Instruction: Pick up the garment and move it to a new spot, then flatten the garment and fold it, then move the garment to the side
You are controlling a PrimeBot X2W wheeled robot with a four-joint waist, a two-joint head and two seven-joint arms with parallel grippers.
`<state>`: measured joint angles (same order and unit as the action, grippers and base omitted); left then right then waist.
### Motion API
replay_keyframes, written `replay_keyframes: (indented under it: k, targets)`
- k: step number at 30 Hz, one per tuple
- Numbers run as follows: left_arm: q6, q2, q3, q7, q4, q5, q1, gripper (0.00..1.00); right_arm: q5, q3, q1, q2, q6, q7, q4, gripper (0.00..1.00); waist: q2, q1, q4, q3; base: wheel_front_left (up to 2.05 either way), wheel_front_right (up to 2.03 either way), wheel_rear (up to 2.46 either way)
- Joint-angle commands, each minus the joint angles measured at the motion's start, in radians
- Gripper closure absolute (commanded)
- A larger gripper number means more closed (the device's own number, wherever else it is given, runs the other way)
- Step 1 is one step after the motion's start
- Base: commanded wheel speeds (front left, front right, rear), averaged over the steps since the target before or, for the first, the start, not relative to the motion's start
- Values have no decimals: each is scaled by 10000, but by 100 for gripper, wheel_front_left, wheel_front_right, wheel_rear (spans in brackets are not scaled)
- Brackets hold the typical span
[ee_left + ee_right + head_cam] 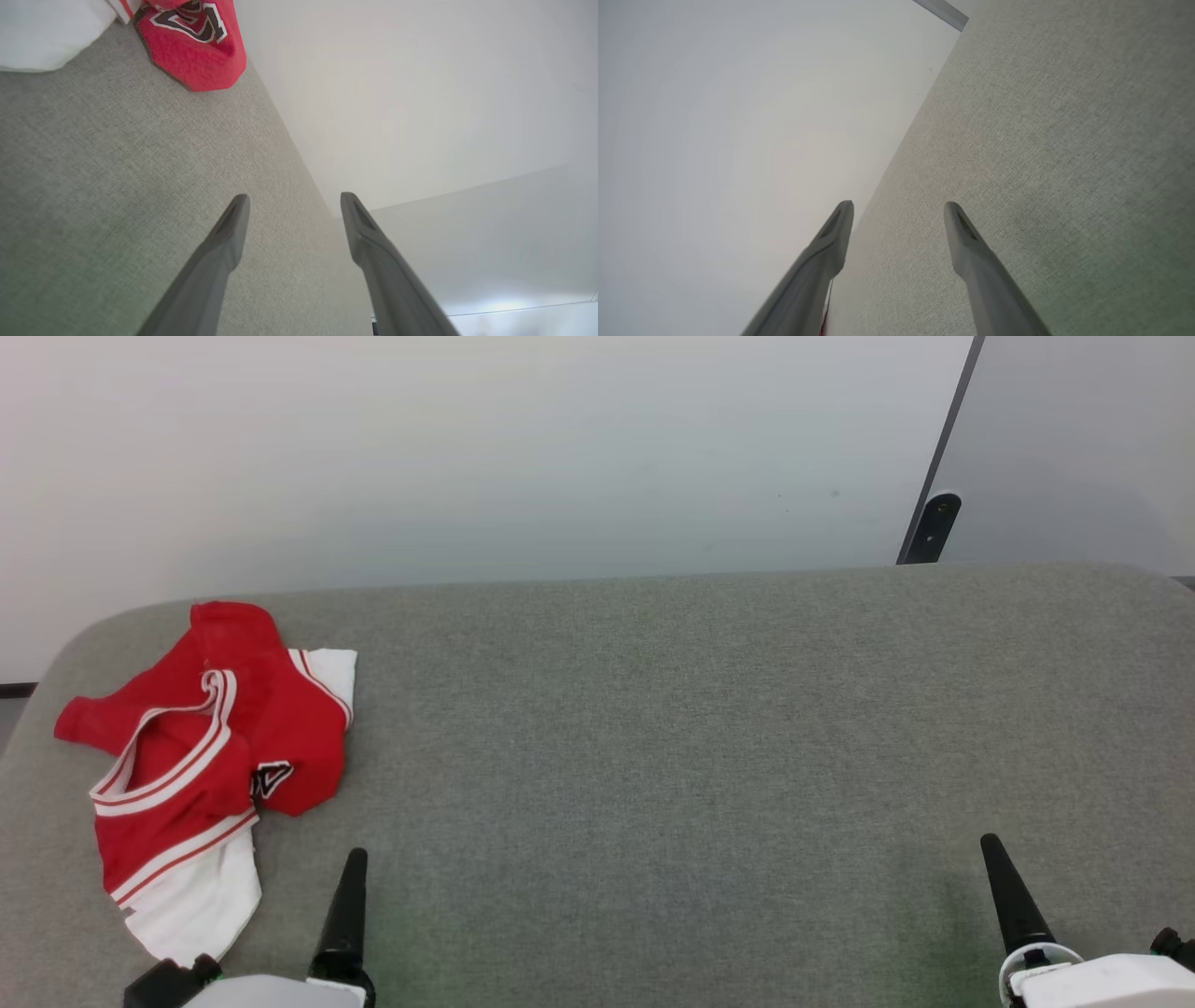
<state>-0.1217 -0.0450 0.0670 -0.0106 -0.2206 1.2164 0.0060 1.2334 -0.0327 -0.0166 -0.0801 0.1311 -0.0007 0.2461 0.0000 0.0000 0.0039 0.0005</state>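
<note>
The garment (pixel 205 747), red with white sleeves and striped trim, lies crumpled at the far left of the grey padded surface (pixel 653 728). Its black-white emblem (pixel 271 779) faces up. In the left wrist view the garment's (pixel 196 46) red fold with the emblem sits at the top left, well ahead of the fingertips. My left gripper (pixel 294 198) is open and empty; one of its fingers (pixel 345 915) rises just right of the white sleeve. My right gripper (pixel 899 205) is open and empty over bare fabric, its finger (pixel 1013 896) at the lower right.
A pale wall stands behind the grey surface's back edge. A dark bracket (pixel 929 527) sits on a slanted panel seam at the back right. The surface's corners are rounded at far left and far right.
</note>
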Motion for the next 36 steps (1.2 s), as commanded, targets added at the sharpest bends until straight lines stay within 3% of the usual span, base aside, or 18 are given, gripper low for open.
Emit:
replay_keyframes:
  k: [1,15,36]
  targets:
    - [70,-35,7,-100,213,-499,-60,0,-487,38,-23,-83,0,-91,-200,0,0,0,0,-3,0,0,0]
    - [451,-28,-339,-609,741,-3648,281,0,-3327,136,170,8,-1,-422,-584,0,0,0,-28,2,0,0,0]
    - [909,-131,-903,-1247,1142,-6745,683,0,-6428,474,406,-88,-2,-813,-1036,0,0,0,-26,2,0,0,0]
